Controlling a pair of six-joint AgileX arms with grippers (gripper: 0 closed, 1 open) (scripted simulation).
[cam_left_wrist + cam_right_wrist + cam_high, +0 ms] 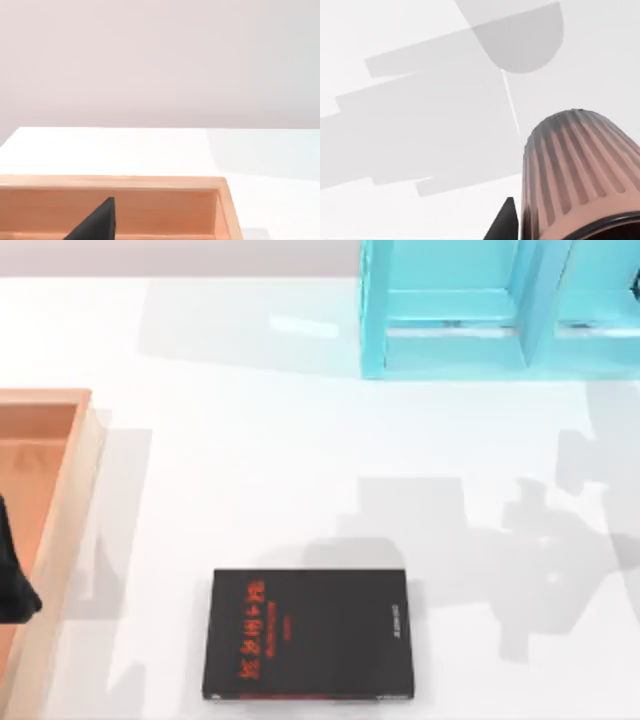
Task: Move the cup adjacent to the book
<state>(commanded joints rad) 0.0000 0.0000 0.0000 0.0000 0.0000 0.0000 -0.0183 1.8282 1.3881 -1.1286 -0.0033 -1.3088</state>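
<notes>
Your right pincer [512, 225] is gripping the ribbed cup [575, 175] above the tabletop [250, 470]; the book's [310, 635] red characters are sitting unreadable; left pincer state unclear.

1 book [310, 635], 1 cup [580, 175], 1 wooden tray [70, 490], 1 blue rack [500, 310]

Scene bright and evenly lit; white bench [250, 440] near washed out. Soft grey shadows of the arms fall across the bench right of centre in the top view, edges blocky but diffuse. Faint shadow band along the right side of the wooden tray [60, 530]. Pale glare patch on the far bench beside the turquoise shelf [450, 320]. In the right wrist view, overlapping grey shadows lie on the bench behind the ribbed cup [575, 175], whose rim end is darker.
</notes>
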